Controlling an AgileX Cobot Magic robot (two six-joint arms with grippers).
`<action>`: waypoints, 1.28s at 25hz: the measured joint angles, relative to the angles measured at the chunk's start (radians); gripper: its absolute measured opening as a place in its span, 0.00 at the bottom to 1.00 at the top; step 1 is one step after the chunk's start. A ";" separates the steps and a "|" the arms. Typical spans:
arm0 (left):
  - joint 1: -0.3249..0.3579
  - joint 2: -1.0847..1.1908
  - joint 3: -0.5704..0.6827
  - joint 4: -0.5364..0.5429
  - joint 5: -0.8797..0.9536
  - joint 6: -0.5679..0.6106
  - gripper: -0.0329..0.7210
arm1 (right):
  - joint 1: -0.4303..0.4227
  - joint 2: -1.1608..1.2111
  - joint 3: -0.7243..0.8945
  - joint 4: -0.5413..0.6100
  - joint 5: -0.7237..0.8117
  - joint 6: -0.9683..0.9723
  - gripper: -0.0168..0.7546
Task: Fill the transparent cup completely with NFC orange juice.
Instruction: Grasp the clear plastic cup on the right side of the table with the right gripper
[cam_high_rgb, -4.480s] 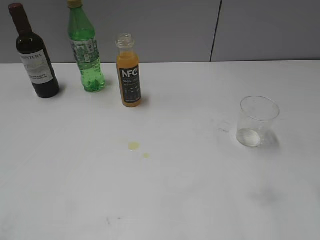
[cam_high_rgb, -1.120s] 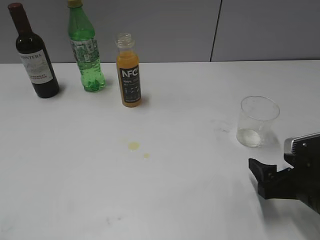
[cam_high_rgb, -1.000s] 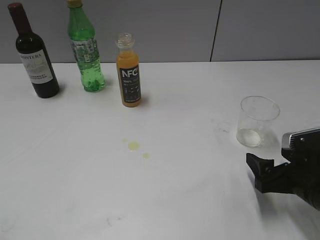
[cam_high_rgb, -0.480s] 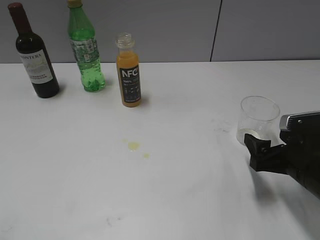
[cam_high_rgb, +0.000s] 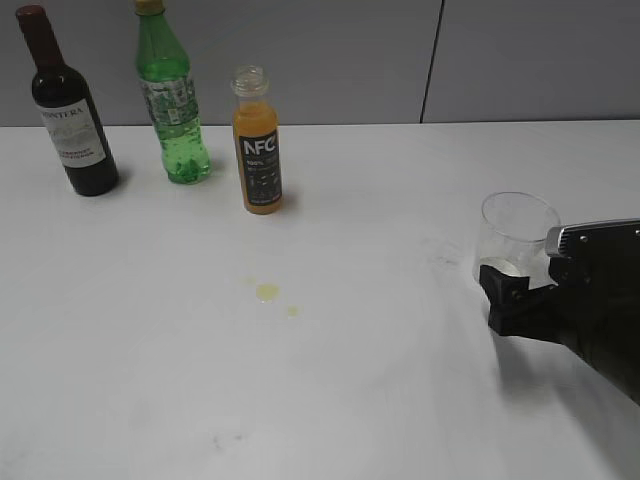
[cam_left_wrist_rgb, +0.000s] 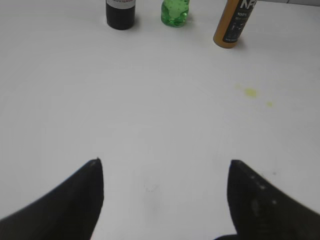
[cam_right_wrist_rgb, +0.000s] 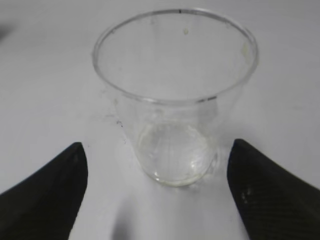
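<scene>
The right gripper (cam_right_wrist_rgb: 155, 200) sits low over the white table (cam_high_rgb: 380, 400) with its two black fingers (cam_right_wrist_rgb: 45, 190) spread wide and holding nothing. The cup (cam_right_wrist_rgb: 175, 95) stands upright just ahead of the gap between them, clear of both fingers, with no juice in it. From the front camera, this gripper (cam_high_rgb: 520, 295) reaches in from the right edge, its near finger just in front of the cup (cam_high_rgb: 515, 240).

The left gripper (cam_left_wrist_rgb: 165, 197) is also wide open and empty, over bare table.

Well apart, left of the middle of the table, the juice bottle (cam_high_rgb: 257, 140) stands upright and uncapped, filled with orange liquid to the neck. Further left stand a green bottle (cam_high_rgb: 172, 95) and a dark wine bottle (cam_high_rgb: 70, 105). A few small yellow drops (cam_high_rgb: 268, 292) lie on the table in front of the juice bottle.
</scene>
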 joint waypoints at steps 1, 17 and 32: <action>0.000 0.000 0.000 0.000 0.000 0.000 0.82 | 0.000 0.011 -0.001 0.003 0.000 0.002 0.91; 0.000 0.000 0.000 0.000 0.000 0.000 0.82 | 0.000 0.087 -0.099 0.038 -0.002 0.005 0.91; 0.000 0.000 0.000 0.000 0.000 0.000 0.82 | 0.000 0.186 -0.199 0.064 -0.002 0.007 0.91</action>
